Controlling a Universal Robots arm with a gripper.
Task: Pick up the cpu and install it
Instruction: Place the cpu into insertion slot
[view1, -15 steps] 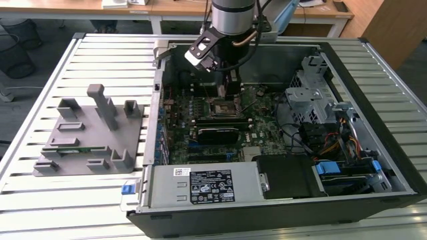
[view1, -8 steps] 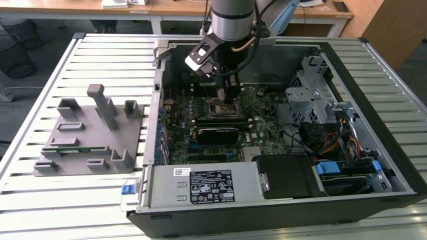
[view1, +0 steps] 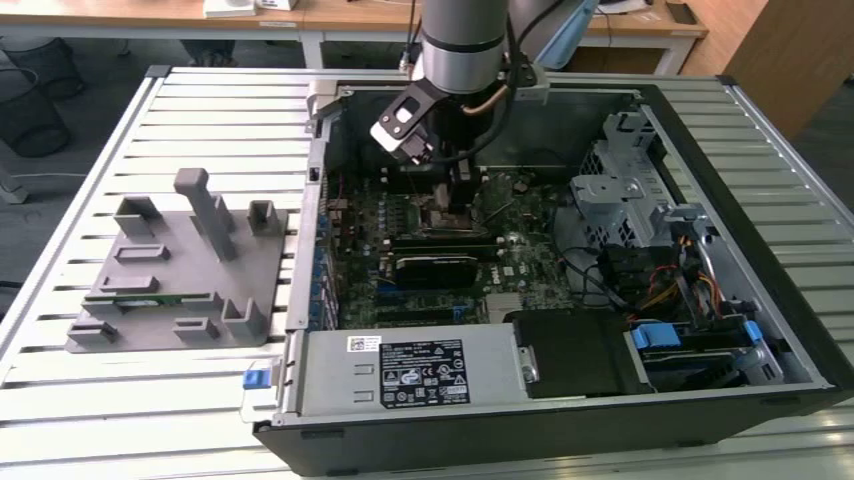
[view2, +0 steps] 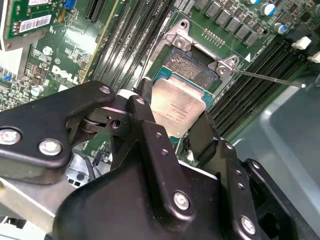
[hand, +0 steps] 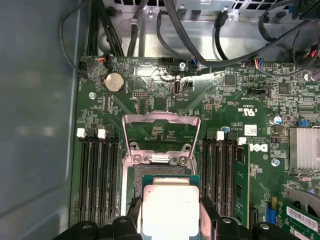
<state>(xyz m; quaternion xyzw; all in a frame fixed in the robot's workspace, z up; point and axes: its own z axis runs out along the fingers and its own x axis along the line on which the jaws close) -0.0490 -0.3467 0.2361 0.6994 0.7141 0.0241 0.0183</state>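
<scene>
So the end effector (view2: 172, 114) is clamped on the cpu (view2: 180, 105), fingers (view2: 146, 112) pinching two opposite edges, chip sitting right between them. I'd guess it's light and stiff, with a slick metal lid and a delicate underside, so the edges are the only sane place to hold. Just past the fingertips is the socket (view2: 192, 67). The chip is hovering over it or barely touching, can't tell. Further out, the hinged frame (hand: 161, 131) is flipped open.
</scene>
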